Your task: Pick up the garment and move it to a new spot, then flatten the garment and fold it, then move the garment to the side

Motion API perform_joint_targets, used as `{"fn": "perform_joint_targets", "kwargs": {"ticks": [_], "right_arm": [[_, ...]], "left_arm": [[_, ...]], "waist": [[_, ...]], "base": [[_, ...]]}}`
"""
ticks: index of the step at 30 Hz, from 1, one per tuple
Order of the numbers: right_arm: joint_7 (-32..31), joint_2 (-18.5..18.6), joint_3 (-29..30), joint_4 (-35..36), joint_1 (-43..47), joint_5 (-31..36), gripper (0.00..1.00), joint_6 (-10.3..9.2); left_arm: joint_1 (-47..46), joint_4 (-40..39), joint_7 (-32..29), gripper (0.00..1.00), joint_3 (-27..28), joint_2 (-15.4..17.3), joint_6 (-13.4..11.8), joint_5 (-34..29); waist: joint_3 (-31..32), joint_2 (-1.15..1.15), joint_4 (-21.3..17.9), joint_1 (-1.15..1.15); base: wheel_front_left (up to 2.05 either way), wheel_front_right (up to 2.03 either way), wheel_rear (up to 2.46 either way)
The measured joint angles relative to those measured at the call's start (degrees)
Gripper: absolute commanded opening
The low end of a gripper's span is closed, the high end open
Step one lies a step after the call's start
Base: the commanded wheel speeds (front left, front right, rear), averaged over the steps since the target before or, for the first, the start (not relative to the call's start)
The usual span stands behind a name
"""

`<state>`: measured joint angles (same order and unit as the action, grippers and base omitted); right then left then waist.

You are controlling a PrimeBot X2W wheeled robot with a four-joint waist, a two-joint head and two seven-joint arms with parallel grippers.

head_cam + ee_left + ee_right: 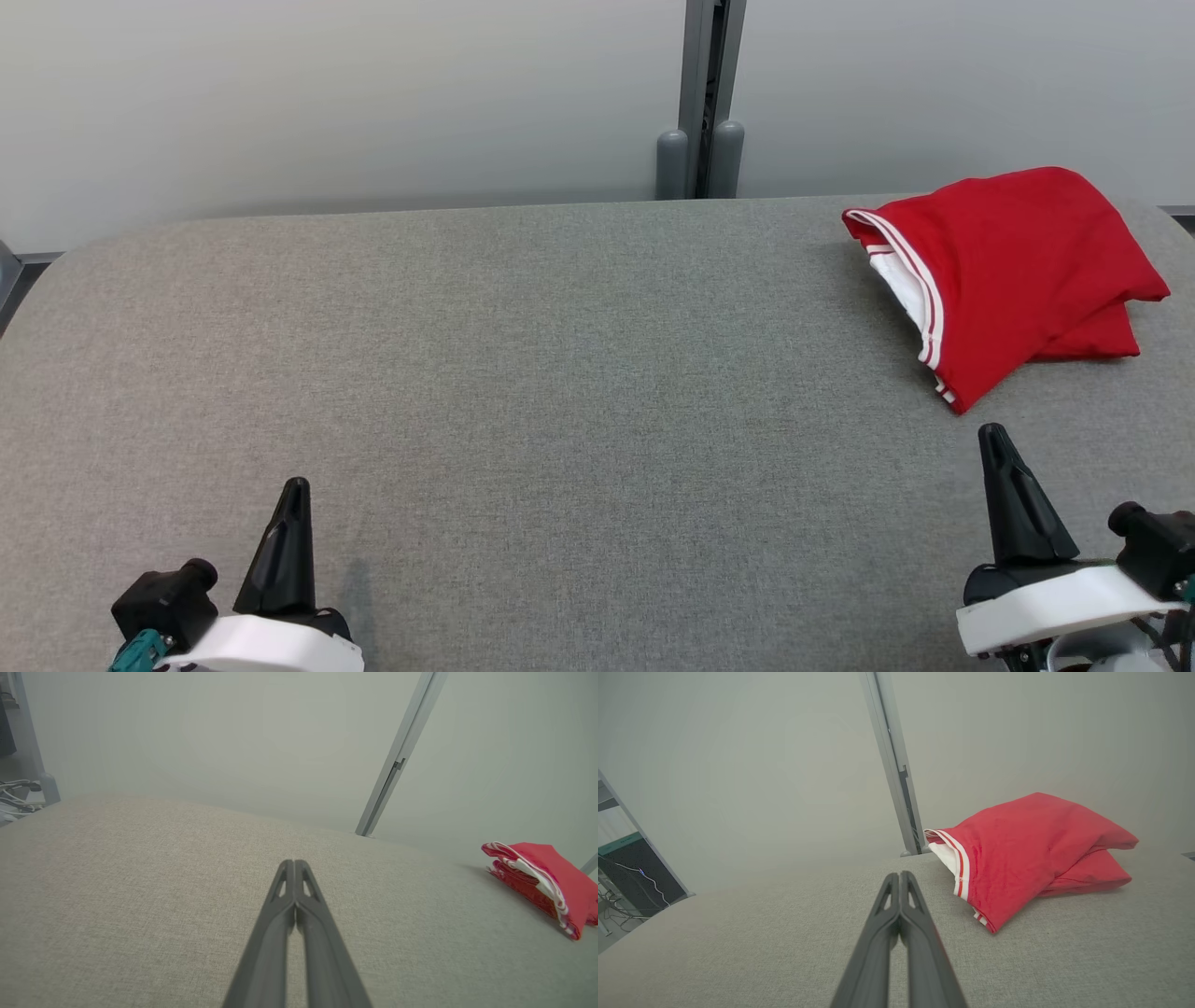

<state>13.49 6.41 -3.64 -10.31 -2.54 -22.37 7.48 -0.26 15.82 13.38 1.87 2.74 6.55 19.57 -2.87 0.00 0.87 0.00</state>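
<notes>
Our right claw point(993, 439), fingers pressed together and empty, sits just short of the bundled red knit garment with white-striped trim point(1013, 271), so that arm is nearer. Our left claw point(296, 487), likewise closed on nothing, lies well apart from the garment, which rests on the grey fabric desk point(560, 373). We read no writing.

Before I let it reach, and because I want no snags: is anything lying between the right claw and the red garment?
Nothing visible does. Only bare grey table lies between the shut right claw and the red garment, which sits apart from the claw near the table's far right corner.
</notes>
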Motion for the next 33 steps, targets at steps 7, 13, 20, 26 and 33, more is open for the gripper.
{"fn": "perform_joint_targets", "kwargs": {"ticks": [7,13,20,26,33], "right_arm": [[-1.98,-0.25,1.12,-1.31,-0.59,-6.81,0.0,0.0],[-3.48,-0.43,1.6,-1.82,-1.43,-11.35,0.0,0.0],[-5.35,-0.65,2.6,-2.85,-2.15,-17.26,0.0,0.0],[-6.72,-0.85,3.22,-3.52,-3.0,-21.87,0.0,0.0],[-8.46,-1.05,3.91,-4.21,-3.82,-26.93,0.0,-0.01]], "left_arm": [[-0.28,0.05,-1.61,0.0,0.29,0.0,0.0,7.0],[-0.67,0.07,-2.56,0.0,0.53,0.0,0.0,11.77],[-1.43,0.11,-4.06,0.0,0.85,0.0,0.02,17.82],[-2.14,0.24,-5.23,0.0,1.08,-0.01,0.02,22.76],[-2.6,0.35,-6.38,0.0,1.44,-0.01,0.21,27.88]], "waist": [[0.14,0.0,-0.05,0.0],[0.24,0.0,-0.08,0.0],[0.38,0.0,-0.13,0.0],[0.49,0.0,-0.18,0.0],[0.63,0.0,-0.22,0.0]], "base": [[0.0,0.0,0.0],[0.0,0.0,0.0],[0.0,0.0,0.0],[0.0,0.0,0.0],[0.0,0.0,0.0]]}}
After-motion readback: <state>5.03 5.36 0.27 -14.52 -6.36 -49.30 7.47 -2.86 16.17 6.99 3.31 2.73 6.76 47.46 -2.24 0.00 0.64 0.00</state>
